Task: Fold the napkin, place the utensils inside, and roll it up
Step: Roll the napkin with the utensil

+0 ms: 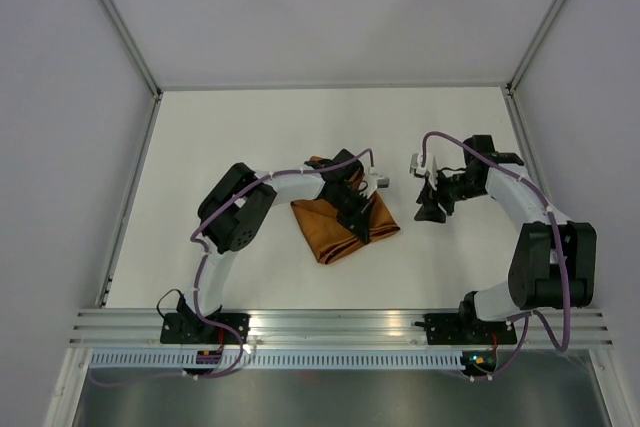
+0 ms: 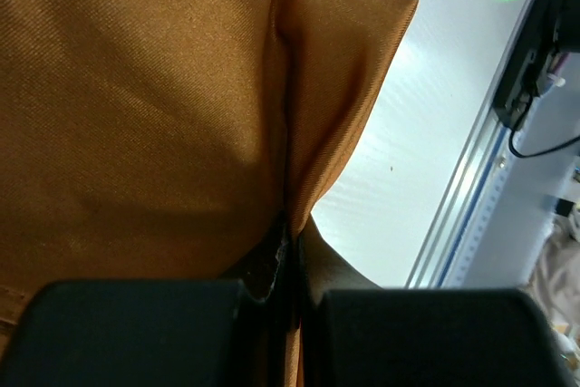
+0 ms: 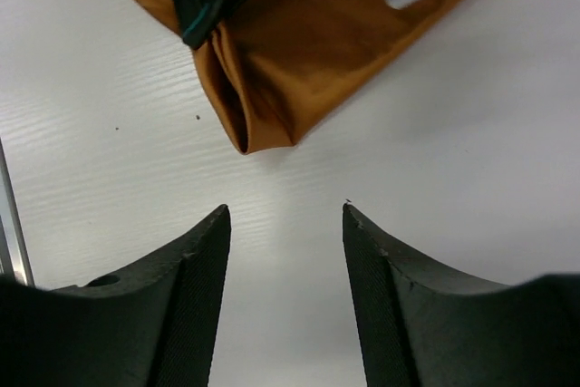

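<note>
The rust-orange napkin [image 1: 330,229] lies folded into a bunched, partly rolled bundle at the table's middle. My left gripper [image 1: 358,217] sits on its right part and is shut on a fold of the cloth; in the left wrist view the napkin [image 2: 136,115] fills the left part of the frame and a ridge of cloth runs into the closed gripper [image 2: 292,292]. My right gripper [image 1: 432,209] is open and empty, just right of the napkin. In the right wrist view its gripper [image 3: 285,224] is over bare table, facing the napkin's rolled end [image 3: 299,52]. No utensils show.
The white table [image 1: 200,147] is ringed by grey walls with metal posts [image 1: 130,37]. An aluminium rail [image 1: 340,325] runs along the near edge and also shows in the left wrist view [image 2: 471,197].
</note>
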You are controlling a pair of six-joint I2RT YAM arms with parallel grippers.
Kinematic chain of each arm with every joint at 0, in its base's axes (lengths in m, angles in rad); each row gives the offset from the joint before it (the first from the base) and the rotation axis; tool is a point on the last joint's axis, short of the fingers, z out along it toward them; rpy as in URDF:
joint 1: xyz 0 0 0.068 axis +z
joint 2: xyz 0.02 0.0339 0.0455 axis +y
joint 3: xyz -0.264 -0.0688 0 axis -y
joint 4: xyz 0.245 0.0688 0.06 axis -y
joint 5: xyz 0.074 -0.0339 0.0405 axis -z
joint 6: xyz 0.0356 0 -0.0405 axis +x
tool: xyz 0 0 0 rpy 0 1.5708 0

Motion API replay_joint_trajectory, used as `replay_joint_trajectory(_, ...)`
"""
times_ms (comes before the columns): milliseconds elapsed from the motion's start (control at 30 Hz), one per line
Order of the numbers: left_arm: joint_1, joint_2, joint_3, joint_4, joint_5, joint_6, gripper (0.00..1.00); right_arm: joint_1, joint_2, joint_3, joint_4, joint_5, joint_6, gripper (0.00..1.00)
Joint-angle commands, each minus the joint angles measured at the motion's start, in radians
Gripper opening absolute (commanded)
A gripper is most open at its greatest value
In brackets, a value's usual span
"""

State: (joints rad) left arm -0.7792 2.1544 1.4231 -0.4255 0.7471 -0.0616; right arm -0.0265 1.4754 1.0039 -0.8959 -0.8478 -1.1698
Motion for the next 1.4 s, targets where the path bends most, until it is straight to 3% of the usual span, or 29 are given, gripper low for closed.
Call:
replay_joint_trajectory(0, 0.014, 0.065, -0.041, -0.137, -0.02, 0.051, 0.02, 0.072, -0.062, -0.052, -0.039, -0.079, -0.232, 0.6)
replay_joint_trajectory(133, 0.02, 0.079, -0.03, -0.15, 0.001, 0.06, 0.02, 0.144, -0.136, -0.135, 0.077, -0.047, -0.177, 0.69)
replay_joint_trajectory(433, 0.026, 0.111, -0.016, -0.156, 0.034, 0.059, 0.02, 0.319, -0.228, -0.294, 0.357, 0.03, -0.079, 0.79)
replay_joint_trajectory(1067, 0.027, 0.111, -0.021, -0.151, 0.037, 0.06, 0.02, 0.586, -0.107, -0.389, 0.656, 0.243, -0.004, 0.74)
replay_joint_trajectory(1367, 0.031, 0.108, -0.018, -0.15, 0.054, 0.06, 0.02, 0.62, -0.044, -0.363, 0.698, 0.312, 0.027, 0.7)
